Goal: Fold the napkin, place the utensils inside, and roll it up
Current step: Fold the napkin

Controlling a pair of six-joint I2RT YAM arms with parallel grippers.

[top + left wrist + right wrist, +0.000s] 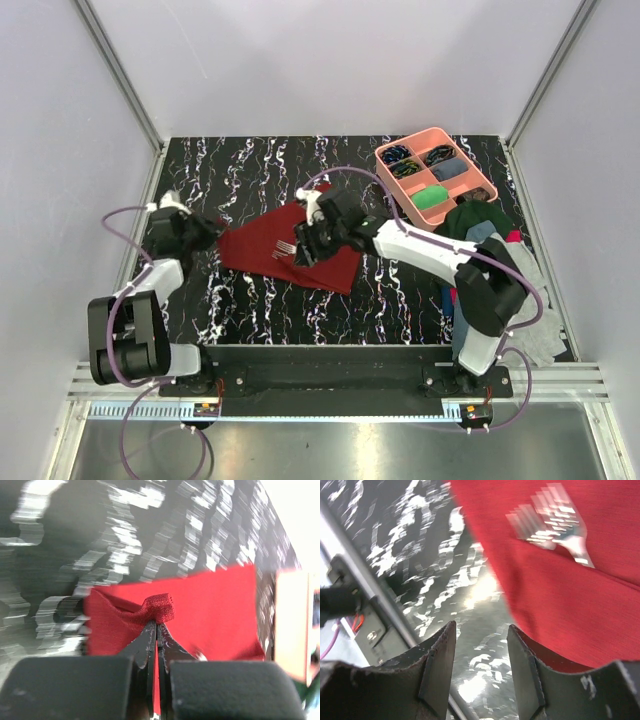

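Note:
The dark red napkin (283, 251) lies folded on the marbled table, left of centre. My left gripper (213, 231) is shut on its left corner, and the pinched, bunched cloth (159, 608) shows just above my fingertips in the left wrist view. A silvery fork (286, 247) lies on the napkin; its tines (551, 517) show blurred in the right wrist view. My right gripper (305, 252) is open and empty, hovering over the napkin (580, 590) next to the fork, its jaws above the cloth's near edge.
A pink compartment tray (435, 173) with small items stands at the back right. A pile of grey, green and blue clothes (500, 270) lies at the right, beside the right arm. The table's front rail (365, 615) shows in the right wrist view.

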